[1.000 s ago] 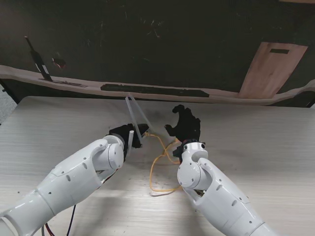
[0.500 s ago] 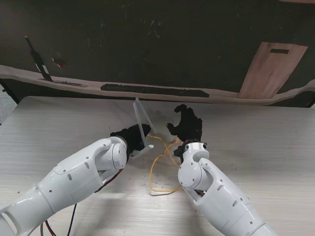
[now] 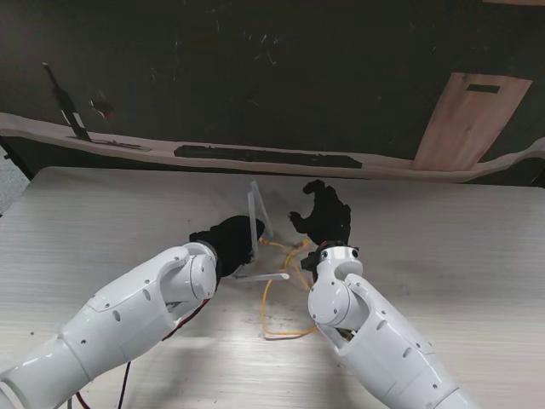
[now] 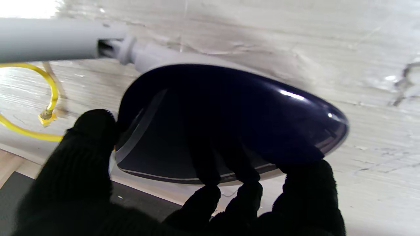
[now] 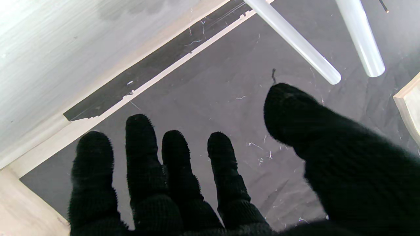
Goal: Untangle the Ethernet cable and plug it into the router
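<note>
The yellow Ethernet cable [image 3: 277, 294] lies in loose, crossing loops on the table [image 3: 102, 221], in the gap between the two arms, with one small plug end [image 4: 46, 116] resting flat on the wood, free of either hand. Nothing has hold of it yet.

What has changed is the router [image 4: 229, 121]. The left hand [image 3: 228, 243] is wrapped around its dark glossy shell, thumb on one side and three fingers curled over the rim, and over the last second it has rolled the thing. The antennas [image 3: 258, 213] that leaned out toward the robot's left a second ago now stand nearly upright and have drifted right, closer to the cable, and one antenna [image 3: 260, 276] now pokes out flat along the table toward the right arm. The picture from the left wrist is a little smeared, so my guess is the turning isn't finished.

The right hand [image 3: 322, 215] holds nothing: fingers spread, thumb wide, hovering just past the cable's far loops, much where it was before. Its wrist view looks out over the table's far edge onto the dark upright backdrop, with two antenna tips at the top.

To my eye, the router is being turned so its ports face the cable. I can't make out any port from here, so whether it is lined up yet I can't say. The cable looks as tangled as ever, so the untangling and plugging remain
</note>
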Controlling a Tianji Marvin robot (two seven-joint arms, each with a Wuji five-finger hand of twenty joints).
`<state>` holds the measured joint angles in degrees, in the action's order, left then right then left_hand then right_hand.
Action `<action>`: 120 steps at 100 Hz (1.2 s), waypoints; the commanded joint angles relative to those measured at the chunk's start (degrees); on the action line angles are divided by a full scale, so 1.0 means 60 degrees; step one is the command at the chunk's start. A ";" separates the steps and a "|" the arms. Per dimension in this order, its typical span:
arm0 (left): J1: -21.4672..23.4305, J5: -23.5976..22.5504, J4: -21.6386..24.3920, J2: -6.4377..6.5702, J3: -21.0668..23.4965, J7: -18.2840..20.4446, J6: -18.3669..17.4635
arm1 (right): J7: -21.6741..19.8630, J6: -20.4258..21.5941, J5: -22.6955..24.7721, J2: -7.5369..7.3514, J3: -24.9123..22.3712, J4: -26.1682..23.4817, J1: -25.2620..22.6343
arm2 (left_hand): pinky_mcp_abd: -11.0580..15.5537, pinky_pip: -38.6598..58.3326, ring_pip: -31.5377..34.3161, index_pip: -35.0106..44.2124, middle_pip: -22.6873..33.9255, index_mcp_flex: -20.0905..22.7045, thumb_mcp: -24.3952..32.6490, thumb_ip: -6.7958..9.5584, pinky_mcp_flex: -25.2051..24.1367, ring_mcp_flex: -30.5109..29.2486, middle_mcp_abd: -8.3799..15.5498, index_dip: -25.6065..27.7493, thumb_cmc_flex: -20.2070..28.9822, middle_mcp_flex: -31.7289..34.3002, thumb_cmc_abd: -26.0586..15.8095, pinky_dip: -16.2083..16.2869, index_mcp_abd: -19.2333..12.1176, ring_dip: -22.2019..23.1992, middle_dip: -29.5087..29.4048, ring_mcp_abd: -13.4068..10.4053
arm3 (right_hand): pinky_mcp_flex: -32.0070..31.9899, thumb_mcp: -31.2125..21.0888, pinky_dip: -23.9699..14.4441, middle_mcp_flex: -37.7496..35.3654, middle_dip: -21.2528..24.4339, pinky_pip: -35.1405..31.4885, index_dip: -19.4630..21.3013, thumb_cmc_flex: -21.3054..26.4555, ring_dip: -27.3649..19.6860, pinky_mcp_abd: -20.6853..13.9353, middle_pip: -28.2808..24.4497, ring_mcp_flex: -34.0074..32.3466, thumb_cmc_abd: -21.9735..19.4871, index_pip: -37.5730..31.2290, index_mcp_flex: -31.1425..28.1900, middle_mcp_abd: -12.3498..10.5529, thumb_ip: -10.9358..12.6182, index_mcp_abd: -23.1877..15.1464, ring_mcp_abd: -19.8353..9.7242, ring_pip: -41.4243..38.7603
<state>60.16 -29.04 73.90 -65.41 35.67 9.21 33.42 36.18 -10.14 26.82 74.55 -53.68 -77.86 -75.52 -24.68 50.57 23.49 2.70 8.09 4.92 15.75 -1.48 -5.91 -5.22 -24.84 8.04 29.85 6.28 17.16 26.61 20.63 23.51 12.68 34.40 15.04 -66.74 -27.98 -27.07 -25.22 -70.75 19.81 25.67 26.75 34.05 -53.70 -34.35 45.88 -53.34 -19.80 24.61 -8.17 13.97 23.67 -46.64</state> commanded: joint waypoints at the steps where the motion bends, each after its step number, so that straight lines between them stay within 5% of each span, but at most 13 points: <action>1: 0.0451 0.0044 -0.0099 0.0042 -0.0041 0.0334 -0.0019 | -0.0106 0.0070 -0.0027 0.0040 -0.0007 -0.0111 -0.0082 | 0.1878 0.0120 0.0511 0.0796 0.1068 0.0737 0.0037 0.0154 0.0201 -0.0321 0.1175 0.0317 0.0118 0.0726 -0.0233 -0.0219 -0.0569 -0.0008 0.0287 -0.2193 | -0.0071 0.0054 -0.0044 0.0002 0.0132 0.0166 -0.0108 -0.0174 -0.0011 -0.0249 0.0105 -0.0026 -0.0166 0.0080 -0.0061 0.0132 0.0181 -0.0045 -0.0120 -0.0030; 95: 0.2206 -0.1587 0.1768 0.0220 0.2471 -0.0815 -0.0763 | -0.0168 0.0356 0.0120 -0.0054 -0.0133 -0.0340 -0.0158 | 0.1764 0.0255 0.0543 0.1952 0.1482 0.0791 0.0602 0.0163 0.0188 -0.0500 0.1124 0.0453 0.0150 0.0803 -0.0032 -0.0145 -0.0692 -0.0009 0.0290 -0.2077 | -0.0070 0.0119 -0.0061 0.0037 0.0135 0.0173 -0.0103 -0.0213 -0.0017 -0.0250 0.0140 0.0020 -0.0208 0.0081 -0.0064 0.0112 0.0184 -0.0171 -0.0153 -0.0009; 120: 0.3202 -0.1632 0.2653 0.0293 0.3753 -0.0998 -0.1859 | -0.0707 0.0433 0.0342 -0.0294 -0.0402 -0.0913 -0.0493 | 0.1841 -0.0838 -0.0156 0.2048 0.1249 0.1201 0.0644 0.0215 0.0232 -0.0257 0.1250 0.0464 0.0045 0.0782 -0.0053 -0.0701 -0.0959 -0.0381 0.0148 -0.2244 | 0.0093 0.0340 -0.0001 0.0105 0.0137 0.0359 -0.0110 -0.0299 -0.0015 0.0140 0.0146 -0.0051 -0.0052 0.0105 -0.0050 0.0072 0.0126 -0.0303 -0.0192 -0.0022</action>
<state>78.46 -38.73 88.22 -64.31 58.06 2.55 21.53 33.45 -7.68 28.70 73.43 -55.88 -81.69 -77.40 -18.45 47.91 23.78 14.96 16.71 11.29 19.63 -1.34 -3.67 -8.21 -18.09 10.31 30.78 11.04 17.19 24.33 16.11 22.14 13.64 27.48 15.18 -65.91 -27.98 -27.10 -25.20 -69.80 19.80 25.45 26.74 34.11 -53.59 -34.35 45.82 -53.34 -19.84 24.61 -8.17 13.51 23.67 -46.57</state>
